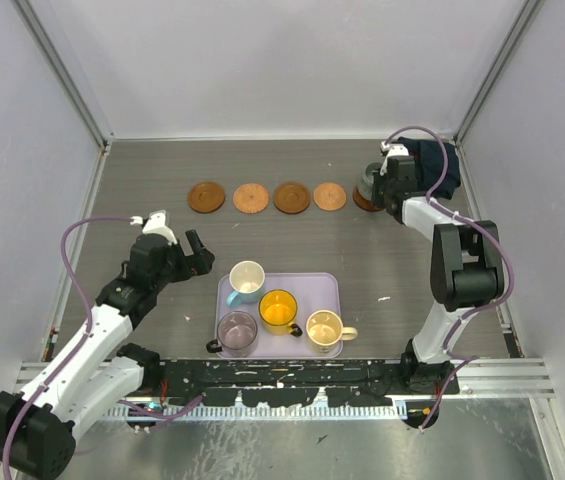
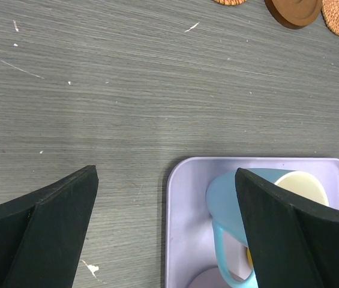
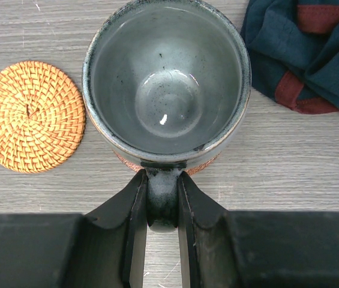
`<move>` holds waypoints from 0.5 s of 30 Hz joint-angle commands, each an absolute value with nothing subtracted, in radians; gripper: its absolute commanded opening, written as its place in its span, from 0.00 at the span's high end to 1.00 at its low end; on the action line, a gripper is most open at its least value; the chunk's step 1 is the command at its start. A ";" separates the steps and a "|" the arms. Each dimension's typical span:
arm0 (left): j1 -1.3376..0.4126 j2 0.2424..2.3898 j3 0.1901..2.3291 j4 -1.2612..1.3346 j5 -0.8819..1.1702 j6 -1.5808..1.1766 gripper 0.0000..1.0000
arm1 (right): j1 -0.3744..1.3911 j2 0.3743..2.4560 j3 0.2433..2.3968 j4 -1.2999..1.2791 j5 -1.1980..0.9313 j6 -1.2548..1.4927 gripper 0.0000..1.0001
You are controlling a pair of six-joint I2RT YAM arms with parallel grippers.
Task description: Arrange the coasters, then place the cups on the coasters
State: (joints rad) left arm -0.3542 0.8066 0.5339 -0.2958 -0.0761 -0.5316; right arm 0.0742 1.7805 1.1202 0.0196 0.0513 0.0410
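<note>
Here, glossy grey-green cup (image 3: 166, 102) beside round woven coaster (image 3: 31, 117).

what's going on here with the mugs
The right gripper holds the grey-green mug by its handle over the fifth coaster, at the right end of the row beside four bare coasters. On the lavender tray sit four more mugs; the open left gripper hovers by its left edge.

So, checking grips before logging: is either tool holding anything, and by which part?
Right tool pinches the grey-green cup by its handle; left tool holds nothing.
</note>
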 commanded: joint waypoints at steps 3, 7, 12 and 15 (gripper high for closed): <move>-0.358 0.804 0.537 -0.247 -0.097 -0.525 0.02 | 0.070 1.761 1.154 0.138 0.061 0.053 0.99; -0.358 0.802 0.537 -0.250 -0.100 -0.525 0.02 | 0.070 1.762 1.154 0.132 0.063 0.057 0.99; -0.358 0.799 0.534 -0.249 -0.100 -0.527 0.02 | 0.070 1.757 1.148 0.128 0.082 0.060 0.99; -0.357 0.799 0.533 -0.249 -0.101 -0.526 0.02 | 0.070 1.752 1.143 0.127 0.095 0.061 0.95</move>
State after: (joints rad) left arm -0.3542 0.8078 0.5339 -0.2958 -0.0830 -0.5320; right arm 0.0742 1.7912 1.1202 0.0174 0.0593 0.0547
